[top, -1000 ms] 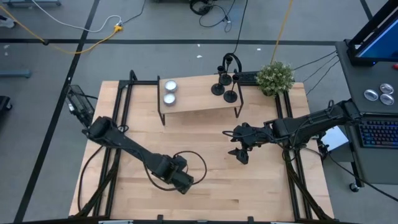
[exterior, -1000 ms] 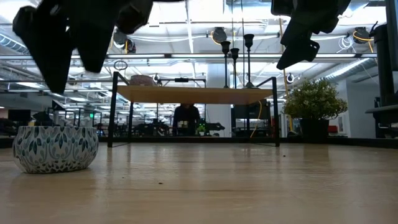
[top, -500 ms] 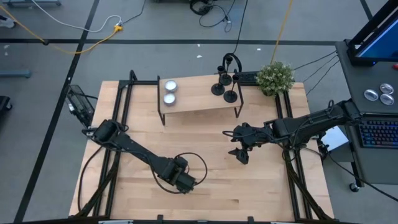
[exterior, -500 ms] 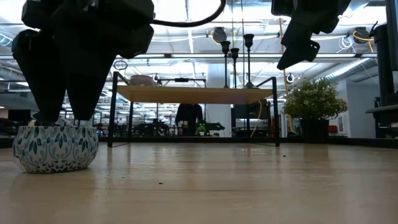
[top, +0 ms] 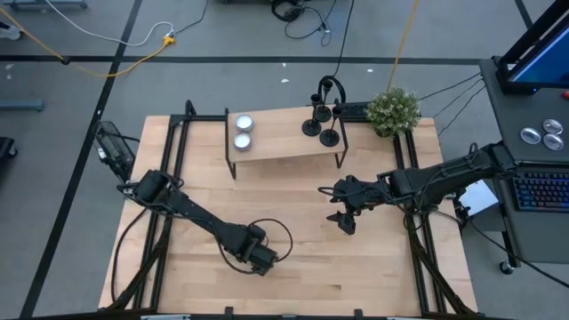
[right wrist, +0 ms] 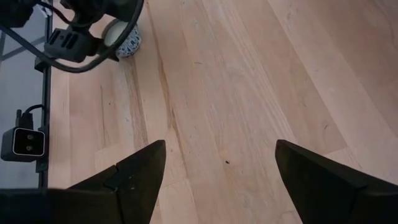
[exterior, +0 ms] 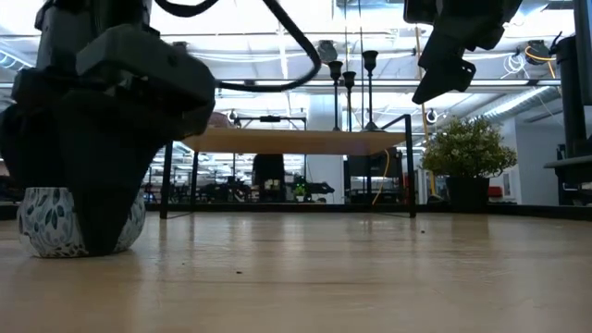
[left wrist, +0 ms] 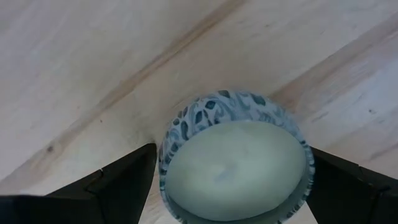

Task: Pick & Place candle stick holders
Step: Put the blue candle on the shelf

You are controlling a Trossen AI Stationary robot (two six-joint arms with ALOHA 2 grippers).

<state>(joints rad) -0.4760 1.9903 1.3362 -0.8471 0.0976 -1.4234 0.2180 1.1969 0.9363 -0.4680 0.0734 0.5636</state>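
Note:
Three black candle stick holders (top: 311, 127) (top: 329, 138) (top: 322, 111) stand by their round bases on the right end of a small raised wooden shelf (top: 280, 142) at the table's far side. They also show in the low view (exterior: 369, 61). My left gripper (left wrist: 233, 183) is open near the table's front middle. It is lowered around a blue-and-white patterned bowl (left wrist: 236, 165) with a pale filling, one finger on either side. My right gripper (right wrist: 221, 180) is open and empty, in the air right of the table's middle (top: 345, 220). My left gripper comes from above, pointing down, with one finger (left wrist: 127, 180) beside each side of the bowl's rim (left wrist: 165, 155). The bowl stands on the table. I cannot tell whether the fingers touch it.
Two white-silver tealights (top: 242, 132) sit on the left end of the shelf. A potted green plant (top: 393, 110) stands at the table's far right corner. The shelf stands on thin black legs (exterior: 166, 162). Bare wood lies between the two grippers.
My left gripper has gone down from above the patterned bowl until its fingers stand around it near the table top. The bowl has stayed in place.

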